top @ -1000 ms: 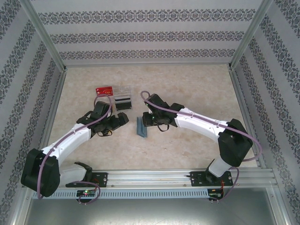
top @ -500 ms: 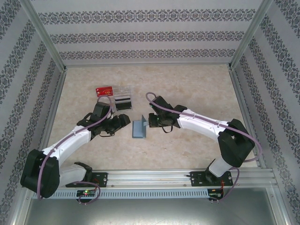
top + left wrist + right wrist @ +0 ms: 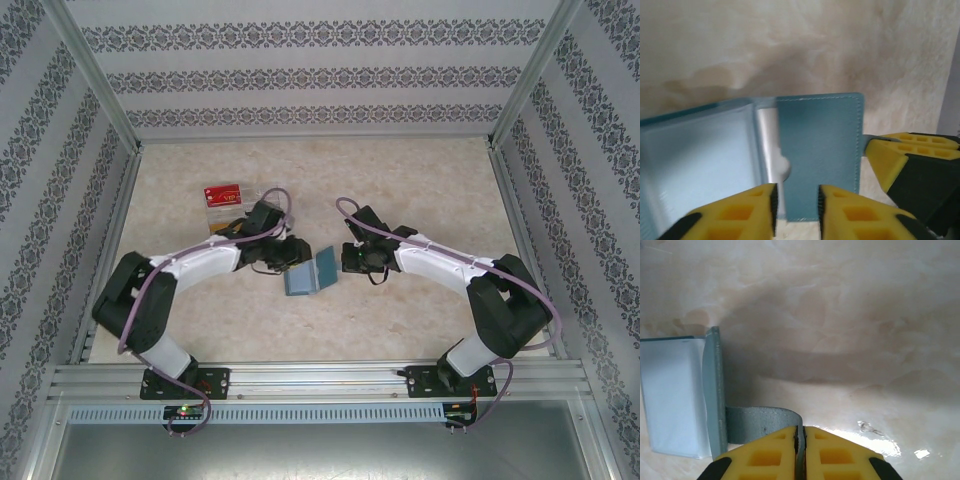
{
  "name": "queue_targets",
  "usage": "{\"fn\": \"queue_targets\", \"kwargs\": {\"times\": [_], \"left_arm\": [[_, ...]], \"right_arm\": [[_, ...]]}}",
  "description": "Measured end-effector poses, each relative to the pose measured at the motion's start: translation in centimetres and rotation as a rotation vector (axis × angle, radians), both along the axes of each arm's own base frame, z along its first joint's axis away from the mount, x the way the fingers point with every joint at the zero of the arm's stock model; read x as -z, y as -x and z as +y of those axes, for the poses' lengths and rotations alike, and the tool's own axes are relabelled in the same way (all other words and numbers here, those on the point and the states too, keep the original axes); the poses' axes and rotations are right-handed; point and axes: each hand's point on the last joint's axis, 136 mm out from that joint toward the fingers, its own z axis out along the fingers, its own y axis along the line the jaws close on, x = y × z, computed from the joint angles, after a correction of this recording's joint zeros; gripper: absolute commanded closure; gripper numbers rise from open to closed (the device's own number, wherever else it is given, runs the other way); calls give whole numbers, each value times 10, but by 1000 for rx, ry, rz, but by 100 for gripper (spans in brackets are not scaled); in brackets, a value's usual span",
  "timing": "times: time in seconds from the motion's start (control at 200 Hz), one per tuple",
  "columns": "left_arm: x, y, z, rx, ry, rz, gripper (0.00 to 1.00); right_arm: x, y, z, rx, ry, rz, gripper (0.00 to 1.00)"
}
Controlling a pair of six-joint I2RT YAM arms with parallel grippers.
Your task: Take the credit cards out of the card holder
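Card holder [image 3: 306,277] spread open on the counter [image 3: 420,180], between the two grippers.
Right gripper [image 3: 800,445] is pressed together, pinching the holder's thin flap. Left gripper [image 3: 797,210] is narrowly spread, and the holder's blue panel is just ahead of its fingertips.

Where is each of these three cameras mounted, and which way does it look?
Top external: fixed above and behind the arms, looking down at the table; both arms show, left tool and right tool meeting at the card holder.
Left wrist: on the left wrist, looking past its own yellow fingers at the open card holder.
Right wrist: on the right wrist, looking past its shut tool at the card holder, edge-on.
Shared: every view sees the card holder; left wrist also catches the right tool.
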Motion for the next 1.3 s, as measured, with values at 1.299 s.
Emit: {"fn": "queue_targets", "kwargs": {"times": [1.299], "left_arm": [[22,-10,-44,105,-160,-52,92]], "right_arm": [[30,19,15,-86,-274,113,89]]}}
